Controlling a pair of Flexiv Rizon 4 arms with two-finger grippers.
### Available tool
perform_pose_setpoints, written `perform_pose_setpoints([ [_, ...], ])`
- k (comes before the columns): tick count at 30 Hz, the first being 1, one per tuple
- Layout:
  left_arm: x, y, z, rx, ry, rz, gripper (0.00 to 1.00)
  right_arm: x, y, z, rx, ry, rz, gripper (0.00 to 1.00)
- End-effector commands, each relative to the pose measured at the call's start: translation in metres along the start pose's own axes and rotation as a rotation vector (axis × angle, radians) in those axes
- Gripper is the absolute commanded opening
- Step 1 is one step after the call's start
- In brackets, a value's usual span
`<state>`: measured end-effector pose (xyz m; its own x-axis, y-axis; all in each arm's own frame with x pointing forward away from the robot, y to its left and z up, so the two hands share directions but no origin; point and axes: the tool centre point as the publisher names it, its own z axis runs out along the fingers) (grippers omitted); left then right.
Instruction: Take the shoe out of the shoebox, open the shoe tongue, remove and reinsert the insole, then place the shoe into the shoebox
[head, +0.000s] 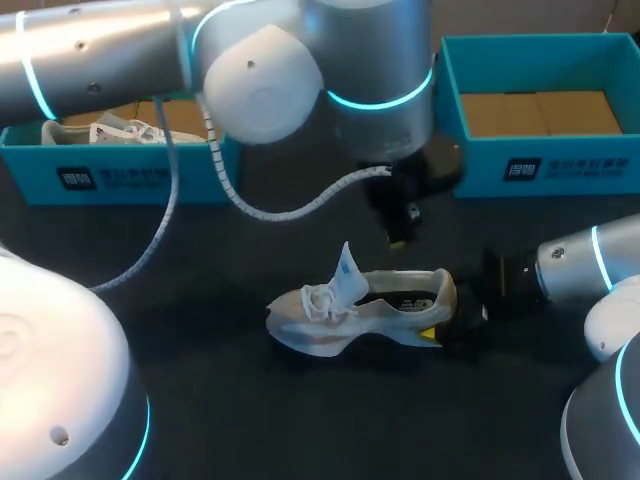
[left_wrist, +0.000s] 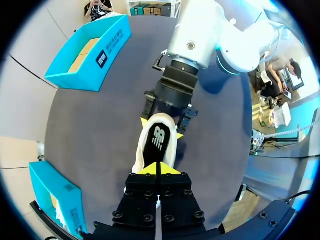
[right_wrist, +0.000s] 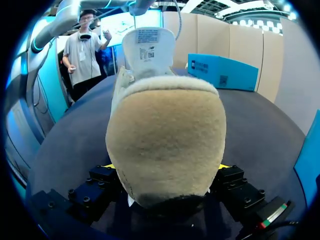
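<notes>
Shoe (head: 350, 315): a pale cream trainer with white laces and a fuzzy beige heel. It stands on its sole on the dark table (head: 220, 420), out of both boxes, toe toward my left side. Its tongue (head: 350, 268) is pulled up and stands nearly upright. The black insole (left_wrist: 157, 142), which bears a white logo, lies inside the open collar.

My right gripper (head: 440, 318) is clamped on the heel, one yellow tip on each side. In the right wrist view the heel fills the space between the fingers and hides nearly all of their yellow tips, leaving only slivers.

My left gripper (left_wrist: 157, 169) hangs well above the shoe with its two tips pressed together. I see nothing between them. They do not touch the insole's edge.

A teal shoebox (head: 540, 165) stands open beyond the shoe on my right, its brown floor bare. A matching box (head: 130, 180) stands on my left and holds a second shoe (head: 110, 130). My left arm hides much of that box and shoe.
</notes>
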<state>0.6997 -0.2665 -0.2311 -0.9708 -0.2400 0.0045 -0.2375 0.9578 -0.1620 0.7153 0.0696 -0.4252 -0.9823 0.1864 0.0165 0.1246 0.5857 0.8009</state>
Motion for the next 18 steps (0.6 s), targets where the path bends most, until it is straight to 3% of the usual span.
perform_pose_setpoints([
  [1,0.001,-0.009,0.001,-0.031,-0.003,-0.001,0.00,-0.001,-0.001,0.001,0.005,-0.001,0.001,0.00],
  [12,0.001,-0.009,0.001,-0.031,-0.003,-0.001,0.00,-0.001,-0.001,0.001,0.005,-0.001,0.001,0.00],
  [17,-0.001,-0.009,0.037,-0.139,0.032,0.131,0.00,-0.001,-0.001,0.001,0.005,-0.001,0.001,0.00],
  [18,-0.002,-0.008,0.041,-0.131,0.023,0.138,0.00,-0.001,-0.001,0.001,0.005,-0.001,0.001,0.00],
])
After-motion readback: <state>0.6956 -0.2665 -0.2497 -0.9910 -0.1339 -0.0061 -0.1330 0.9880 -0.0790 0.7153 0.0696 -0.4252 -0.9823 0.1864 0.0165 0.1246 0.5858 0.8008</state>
